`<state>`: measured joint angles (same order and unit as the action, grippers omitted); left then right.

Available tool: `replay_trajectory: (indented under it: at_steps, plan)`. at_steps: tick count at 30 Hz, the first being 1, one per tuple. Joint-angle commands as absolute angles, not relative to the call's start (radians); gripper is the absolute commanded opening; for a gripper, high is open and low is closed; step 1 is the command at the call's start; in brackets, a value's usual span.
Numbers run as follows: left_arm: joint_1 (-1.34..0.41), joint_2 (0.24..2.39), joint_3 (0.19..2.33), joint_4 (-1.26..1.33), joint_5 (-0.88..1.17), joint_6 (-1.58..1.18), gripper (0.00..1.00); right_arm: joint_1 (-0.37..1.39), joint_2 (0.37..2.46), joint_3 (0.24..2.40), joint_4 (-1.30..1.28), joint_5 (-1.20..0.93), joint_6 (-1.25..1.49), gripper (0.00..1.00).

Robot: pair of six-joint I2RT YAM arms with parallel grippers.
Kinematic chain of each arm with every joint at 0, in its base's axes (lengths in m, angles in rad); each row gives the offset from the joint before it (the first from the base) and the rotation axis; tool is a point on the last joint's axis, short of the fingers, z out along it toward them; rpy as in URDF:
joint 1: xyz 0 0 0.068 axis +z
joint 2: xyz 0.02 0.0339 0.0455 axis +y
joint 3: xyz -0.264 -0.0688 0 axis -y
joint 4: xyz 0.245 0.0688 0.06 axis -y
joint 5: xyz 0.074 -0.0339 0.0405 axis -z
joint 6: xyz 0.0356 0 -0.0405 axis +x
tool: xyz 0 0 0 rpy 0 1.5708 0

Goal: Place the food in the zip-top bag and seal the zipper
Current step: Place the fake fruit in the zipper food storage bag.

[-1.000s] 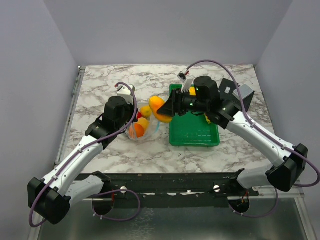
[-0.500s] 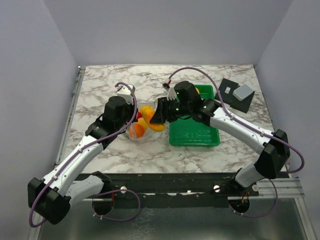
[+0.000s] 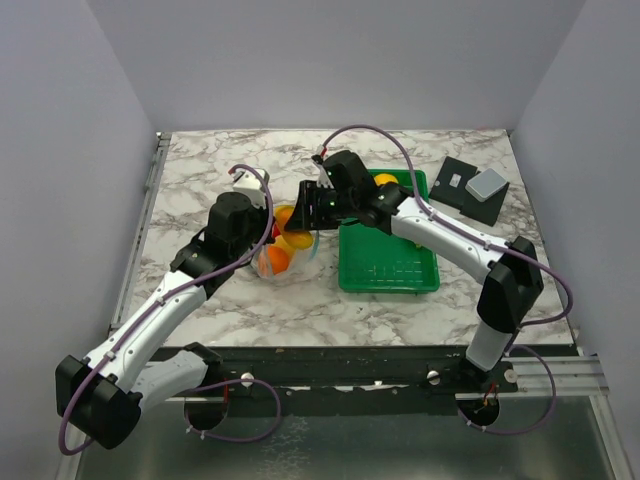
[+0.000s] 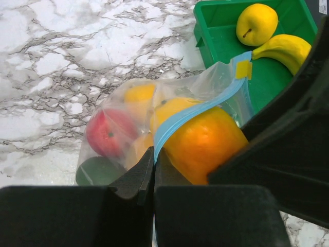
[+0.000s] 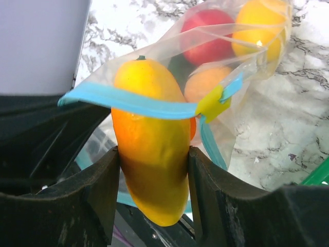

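Right wrist view: your right hand [image 5: 152, 177] grasps a smooth, hard-looking mango [image 5: 146, 98] at its middle, its far end poking into the floppy zip-top bag [image 5: 257, 64] just ahead, whose mouth the left hand [image 4: 154, 170] holds clenched on the zipper [image 4: 195, 110], likely the bag's only firm purchase.

Zip-top bag [image 3: 306, 256] of fruit [image 3: 277, 261] — just beside green tray [image 3: 388, 269]

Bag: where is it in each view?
Top external: bag centre, left of tray.
Left wrist: bag centre, tray top right.
Right wrist: bag across top, mango in its mouth, tray sliver bottom right.
Shared landmark: green tray.
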<state>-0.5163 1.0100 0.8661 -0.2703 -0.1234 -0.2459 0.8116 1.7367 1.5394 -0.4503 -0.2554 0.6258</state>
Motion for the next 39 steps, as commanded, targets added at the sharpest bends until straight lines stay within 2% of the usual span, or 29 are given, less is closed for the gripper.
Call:
replay_trajectory:
  at_steps: [1,10,14,24,29,39]
  plan:
    - [-0.514,0.996,0.860,-0.256,-0.091,-0.250,0.00,0.821,1.798,1.593,-0.492,-0.172,0.703,0.19]
    - [-0.524,0.983,0.861,-0.250,-0.031,-0.245,0.00,0.821,1.865,1.640,-0.522,-0.027,0.752,0.18]
    - [-0.530,0.980,0.861,-0.245,-0.012,-0.245,0.00,0.821,1.883,1.644,-0.516,-0.023,0.745,0.22]
    - [-0.531,0.983,0.857,-0.244,-0.049,-0.245,0.00,0.820,1.874,1.608,-0.476,-0.049,0.714,0.65]
    - [-0.531,0.985,0.857,-0.246,-0.057,-0.244,0.00,0.820,1.850,1.595,-0.463,-0.043,0.689,0.74]
    - [-0.531,0.994,0.857,-0.247,-0.064,-0.244,0.01,0.820,1.751,1.570,-0.478,-0.056,0.638,0.75]
